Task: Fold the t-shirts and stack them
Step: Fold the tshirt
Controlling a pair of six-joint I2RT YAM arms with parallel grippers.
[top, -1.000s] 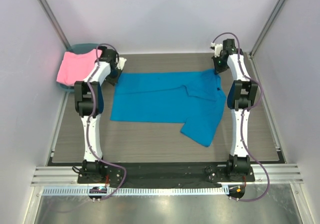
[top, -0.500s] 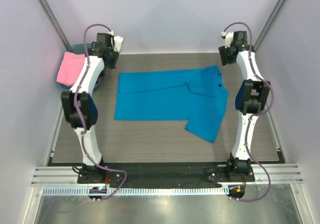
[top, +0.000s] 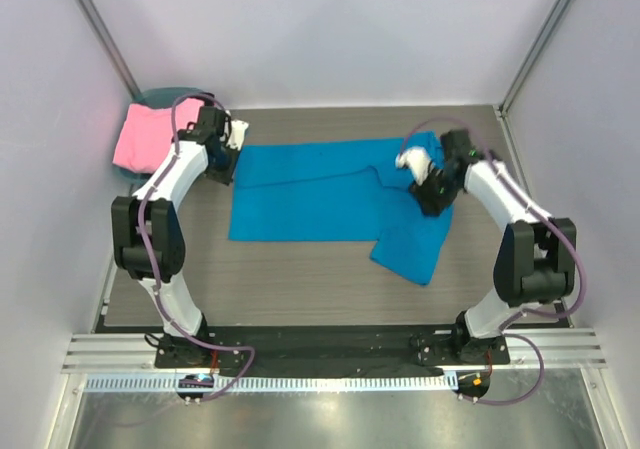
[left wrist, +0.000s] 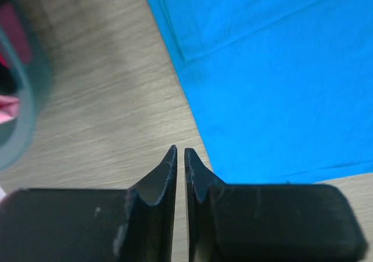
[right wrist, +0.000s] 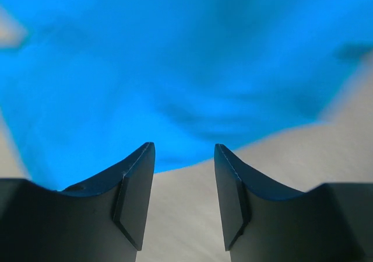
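A blue t-shirt (top: 320, 191) lies spread flat on the wooden table, one sleeve hanging toward the front right. A pink t-shirt (top: 143, 133) lies in a teal basket (top: 160, 96) at the back left. My left gripper (top: 226, 159) is above the blue shirt's left edge. In the left wrist view the gripper (left wrist: 180, 152) is shut and empty over bare wood, with the blue shirt (left wrist: 280, 81) just to its right. My right gripper (top: 432, 189) hovers over the shirt's right side. In the right wrist view the gripper (right wrist: 183, 152) is open and empty at the blurred blue shirt's (right wrist: 175, 63) edge.
The basket's teal rim (left wrist: 26, 116) with pink cloth (left wrist: 8, 107) inside shows at the left of the left wrist view. White walls and metal posts enclose the table (top: 300, 279) on three sides. The arm bases stand on a black rail (top: 330, 349) at the front.
Both arms have come up from the table. The right gripper swung forward over the shirt's right side. The left gripper rose above the shirt's left edge.
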